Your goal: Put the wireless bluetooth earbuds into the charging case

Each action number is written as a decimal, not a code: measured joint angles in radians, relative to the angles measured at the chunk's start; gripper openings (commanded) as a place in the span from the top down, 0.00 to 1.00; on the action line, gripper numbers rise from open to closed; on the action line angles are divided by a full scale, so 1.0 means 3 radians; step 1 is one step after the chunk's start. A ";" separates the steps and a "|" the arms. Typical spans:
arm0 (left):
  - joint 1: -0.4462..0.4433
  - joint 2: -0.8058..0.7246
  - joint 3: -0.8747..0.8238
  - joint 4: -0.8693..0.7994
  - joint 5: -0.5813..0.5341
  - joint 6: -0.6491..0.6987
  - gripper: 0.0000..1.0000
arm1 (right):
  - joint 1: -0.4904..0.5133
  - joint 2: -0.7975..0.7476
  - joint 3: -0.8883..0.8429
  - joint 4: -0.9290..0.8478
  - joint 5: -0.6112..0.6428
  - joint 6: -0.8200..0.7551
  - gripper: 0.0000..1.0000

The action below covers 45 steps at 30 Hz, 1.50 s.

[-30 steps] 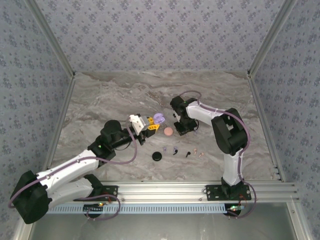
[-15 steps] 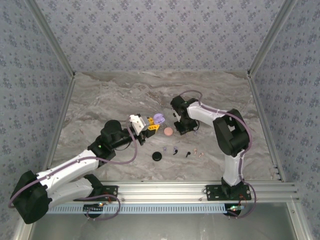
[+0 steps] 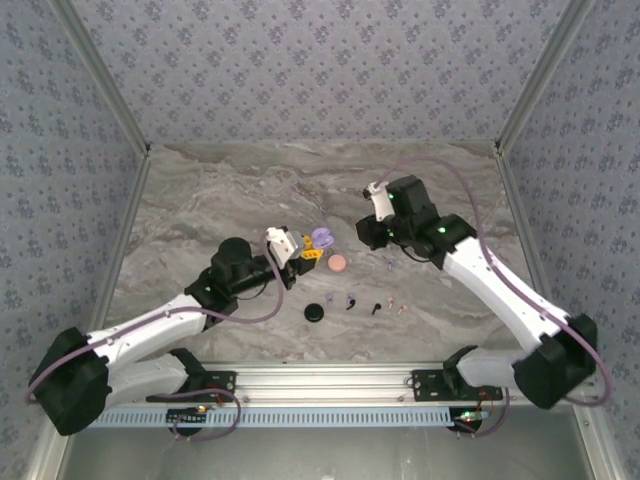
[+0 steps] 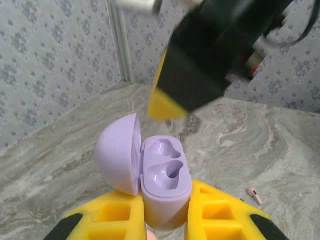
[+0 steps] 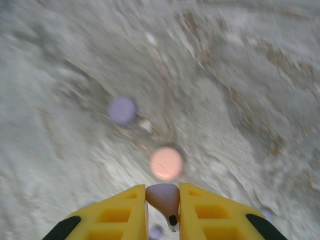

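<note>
Tabletop in a grey marble pattern, seen from above, with two robot arms reaching toward its middle. The yellow left fingers are closed on the lower end of a lilac charging case. The case is open, its domed lid swung to the left, showing two moulded wells in the base. In the overhead view the case sits at the tip of the left arm, near the centre of the tabletop.

The right fingers are closed on one pale earbud, its dark-tipped stem pointing down between them. Seen from the left wrist, the right arm's black wrist housing hangs blurred just above the open case.

Beyond the held bud a pink disc lies on the tabletop. A black disc lies nearer the arm bases. Beside it, loose in a row, are two lilac earbuds, two black earbuds and two pale pink earbuds, all apart from the case.
</note>
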 measured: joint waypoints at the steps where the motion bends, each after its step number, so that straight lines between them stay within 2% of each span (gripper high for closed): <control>1: -0.0001 0.0046 0.0000 0.0014 0.0000 -0.0023 1.00 | 0.0001 -0.0125 -0.0046 0.0092 -0.0098 0.0028 0.79; 7: -0.0046 0.0230 0.0036 0.0066 0.0014 -0.0092 1.00 | 0.0071 -0.0622 -0.0289 0.0627 -0.0543 0.0216 0.79; 13: -0.0080 0.0320 0.0167 0.0122 0.0037 -0.0137 1.00 | 0.0294 -0.0664 -0.0333 0.0899 -0.0727 0.0268 0.80; 22: -0.0111 0.0393 0.0210 0.0161 0.0047 -0.0175 1.00 | 0.0497 -0.0520 -0.0402 0.1007 -0.0720 0.0275 0.80; 45: -0.0128 0.0407 0.0231 0.0160 0.0051 -0.0266 1.00 | 0.0532 -0.0401 -0.0470 0.0998 -0.0488 0.0224 0.80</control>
